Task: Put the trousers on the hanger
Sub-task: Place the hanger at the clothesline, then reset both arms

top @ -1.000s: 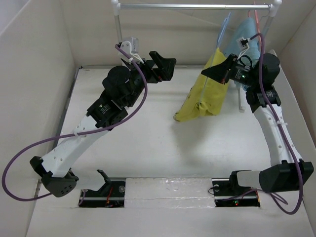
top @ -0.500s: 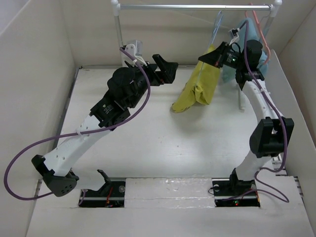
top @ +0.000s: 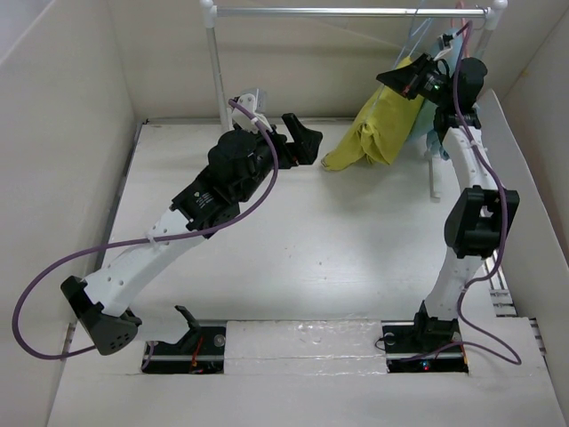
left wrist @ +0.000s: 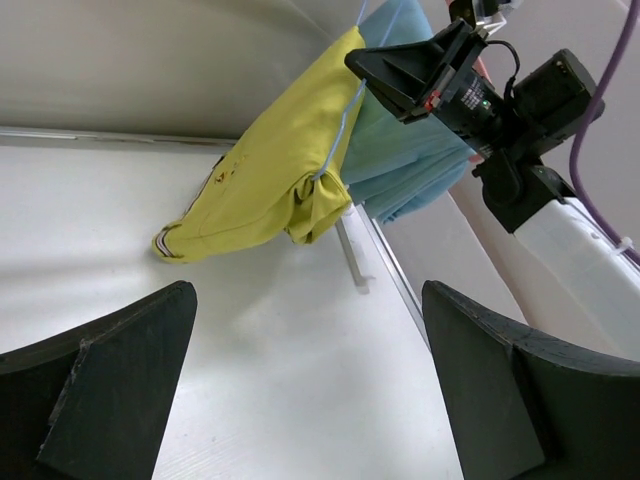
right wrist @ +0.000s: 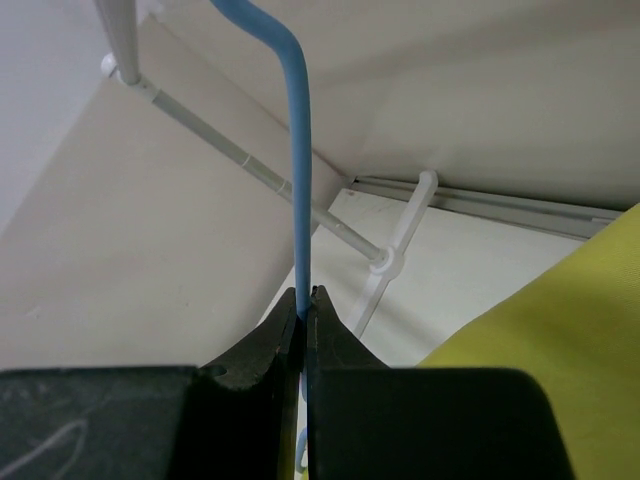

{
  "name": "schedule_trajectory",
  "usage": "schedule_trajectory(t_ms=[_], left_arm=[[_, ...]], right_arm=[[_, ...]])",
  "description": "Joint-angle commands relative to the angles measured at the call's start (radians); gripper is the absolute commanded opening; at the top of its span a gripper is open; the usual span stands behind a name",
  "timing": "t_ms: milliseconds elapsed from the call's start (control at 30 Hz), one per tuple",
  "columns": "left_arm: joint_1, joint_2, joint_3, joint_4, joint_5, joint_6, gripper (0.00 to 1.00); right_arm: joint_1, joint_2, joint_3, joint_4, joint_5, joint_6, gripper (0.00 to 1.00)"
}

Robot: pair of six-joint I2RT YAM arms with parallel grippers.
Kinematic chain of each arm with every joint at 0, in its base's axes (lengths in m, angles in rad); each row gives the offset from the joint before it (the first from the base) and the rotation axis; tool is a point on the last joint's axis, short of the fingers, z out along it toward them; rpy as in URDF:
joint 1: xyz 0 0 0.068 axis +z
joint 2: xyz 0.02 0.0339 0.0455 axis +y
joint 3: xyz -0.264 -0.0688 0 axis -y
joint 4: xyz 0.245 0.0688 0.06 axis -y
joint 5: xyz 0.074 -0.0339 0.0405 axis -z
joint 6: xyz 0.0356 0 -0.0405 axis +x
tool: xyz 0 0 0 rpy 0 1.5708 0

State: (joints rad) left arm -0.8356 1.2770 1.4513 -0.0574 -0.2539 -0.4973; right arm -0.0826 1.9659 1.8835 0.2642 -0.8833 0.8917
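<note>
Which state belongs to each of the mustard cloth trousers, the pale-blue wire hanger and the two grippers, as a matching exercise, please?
1. mustard cloth trousers
2. pale-blue wire hanger
3. left gripper
4. right gripper

A. open, empty
B. shut on the hanger
C. draped over the hanger
D. pinched between closed jaws

Pairs: 1-C; 2-D; 3-A; 4-B
</note>
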Motion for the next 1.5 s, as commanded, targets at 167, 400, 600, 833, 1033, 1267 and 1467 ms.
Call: schedule_trajectory(t_ms=[167,400,600,833,1033,1267,1467], left_arm=[[0.001,-0.015,0.004,0.031,0.018,-0.014,0.91],[0.001,-0.001,0.017,0.025,0.025,-0.011,0.91],[0.001,0.019,0.041,0.025,0.039,-0.012,0.91],[0.001,0.024,0.043,0.024,0.038,-0.010,0.91],[0.001,0.035,0.046,0.028,0.047,-0.018,0.91],[0.001,0.056,0.079,-0.008,0.021,-0.007,0.91],[0.027,0.139,0.170,-0.078,0.033,0.023,0.99]], right_arm=[[-0.022,-0.015,0.023,0.173,0.063,0.010,0.00],[-0.043,-0.030,-0.037,0.144,0.064,-0.020,0.00],[-0.071,0.014,0.067,0.090,0.058,-0.008,0.00],[-0.080,-0.044,-0.069,0.089,0.058,-0.049,0.23],[-0.111,-0.085,-0.132,0.090,0.041,-0.071,0.35],[-0.141,-0.174,-0.089,-0.026,0.043,-0.193,0.50],[-0.161,-0.306,-0.034,-0.153,0.037,-0.328,1.00]])
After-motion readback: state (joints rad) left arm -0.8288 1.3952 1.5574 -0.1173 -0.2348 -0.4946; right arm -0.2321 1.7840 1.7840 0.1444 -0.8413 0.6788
